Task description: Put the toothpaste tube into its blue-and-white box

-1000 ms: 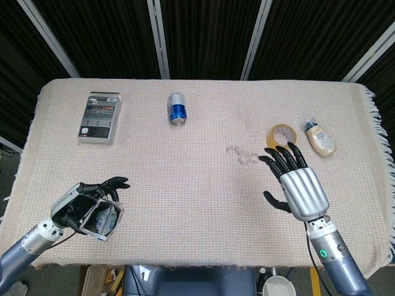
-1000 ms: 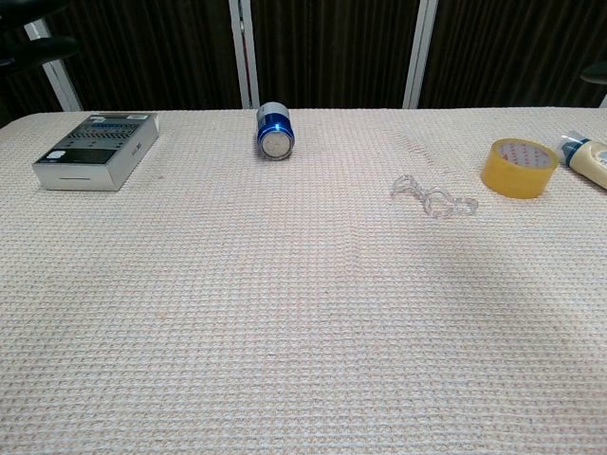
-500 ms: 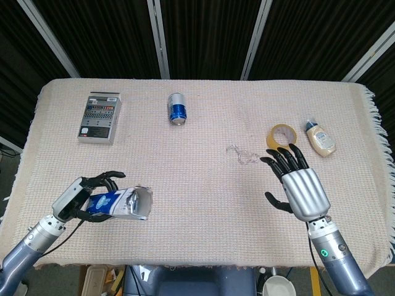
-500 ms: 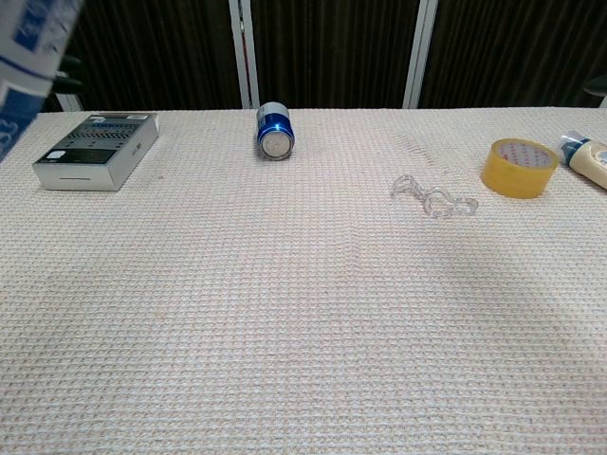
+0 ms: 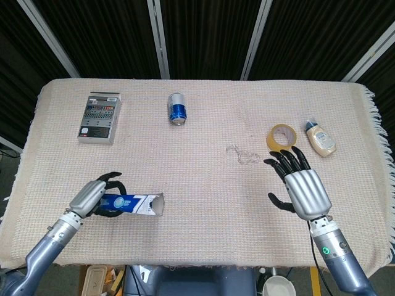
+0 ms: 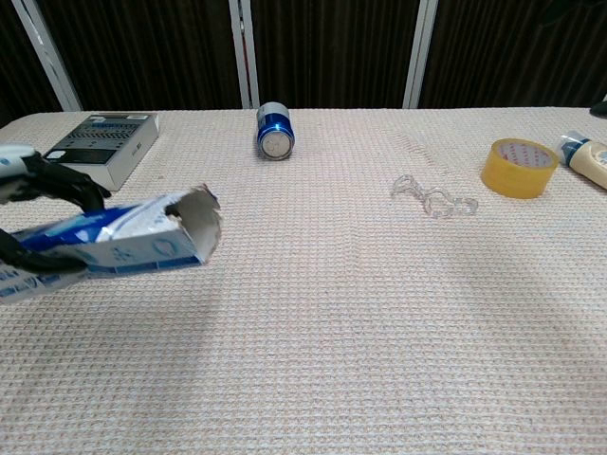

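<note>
The blue-and-white box lies level just above the table's front left, its torn-open end pointing right. My left hand grips its closed end; in the chest view the box juts right from the left hand, and its opening looks pale inside. My right hand hovers over the front right with fingers spread and nothing in it. A cream squeeze tube with a blue cap lies at the far right, also the cream tube in the chest view; I cannot tell whether it is the toothpaste.
A grey flat box sits at the back left. A blue can lies on its side at the back middle. A yellow tape roll and a clear plastic piece lie just beyond my right hand.
My left hand has turned the box level and carried it rightward over the table, its open end now pointing right. The right hand has drawn back slightly.
</note>
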Tool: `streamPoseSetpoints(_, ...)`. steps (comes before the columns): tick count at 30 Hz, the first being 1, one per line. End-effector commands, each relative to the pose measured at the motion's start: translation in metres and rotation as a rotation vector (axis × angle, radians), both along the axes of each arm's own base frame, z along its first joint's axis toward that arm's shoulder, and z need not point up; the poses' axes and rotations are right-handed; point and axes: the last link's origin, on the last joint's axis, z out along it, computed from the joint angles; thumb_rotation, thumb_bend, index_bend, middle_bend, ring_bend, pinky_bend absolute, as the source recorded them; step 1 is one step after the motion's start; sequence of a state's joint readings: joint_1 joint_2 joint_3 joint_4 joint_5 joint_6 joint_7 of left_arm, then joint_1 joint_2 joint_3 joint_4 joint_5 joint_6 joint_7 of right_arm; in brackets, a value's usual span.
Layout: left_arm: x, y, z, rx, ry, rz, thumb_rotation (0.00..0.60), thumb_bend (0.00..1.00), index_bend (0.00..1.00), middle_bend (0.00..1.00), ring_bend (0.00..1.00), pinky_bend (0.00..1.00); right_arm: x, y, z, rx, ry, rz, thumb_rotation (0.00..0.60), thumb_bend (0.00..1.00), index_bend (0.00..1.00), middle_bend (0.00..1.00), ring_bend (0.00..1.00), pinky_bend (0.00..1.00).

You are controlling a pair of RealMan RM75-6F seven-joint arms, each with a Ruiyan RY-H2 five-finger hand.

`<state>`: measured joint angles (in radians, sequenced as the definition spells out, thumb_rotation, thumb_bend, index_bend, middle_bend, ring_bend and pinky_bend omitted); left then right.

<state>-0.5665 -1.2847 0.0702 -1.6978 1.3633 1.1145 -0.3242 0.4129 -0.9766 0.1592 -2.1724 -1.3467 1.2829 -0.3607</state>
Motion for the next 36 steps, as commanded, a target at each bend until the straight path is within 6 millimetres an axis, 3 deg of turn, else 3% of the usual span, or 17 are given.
streamPoseSetpoints(1, 0.009, 0.007, -0.019, -0.033, -0.015, -0.001, 0.6, 0.33, 0.52, 0.46, 0.12, 0.14, -0.002, -0.001, 0.003, -0.011, -0.003, 0.0, 0.6, 0.27, 0.25, 0.17, 0.12, 0.0)
streamPoseSetpoints(8, 0.024, 0.017, -0.028, -0.03, -0.02, -0.04, 0.6, 0.33, 0.54, 0.46, 0.12, 0.14, -0.005, -0.001, 0.006, -0.015, -0.01, -0.009, 0.6, 0.27, 0.25, 0.16, 0.12, 0.0)
streamPoseSetpoints(16, 0.032, 0.031, -0.021, -0.01, 0.142, -0.065, 0.6, 0.33, 0.55, 0.48, 0.12, 0.14, -0.009, -0.002, 0.004, -0.004, -0.021, -0.02, 0.6, 0.27, 0.25, 0.17, 0.12, 0.0)
streamPoseSetpoints(27, 0.042, 0.056, -0.008, 0.155, 0.324, -0.038, 0.6, 0.33, 0.54, 0.48, 0.12, 0.14, -0.021, -0.007, -0.001, 0.005, -0.021, -0.035, 0.6, 0.27, 0.26, 0.16, 0.12, 0.0)
streamPoseSetpoints(36, 0.047, 0.069, -0.025, 0.176, 0.362, -0.013, 0.6, 0.33, 0.51, 0.41, 0.12, 0.14, -0.031, -0.008, -0.002, 0.008, -0.021, -0.054, 0.6, 0.27, 0.26, 0.16, 0.12, 0.0)
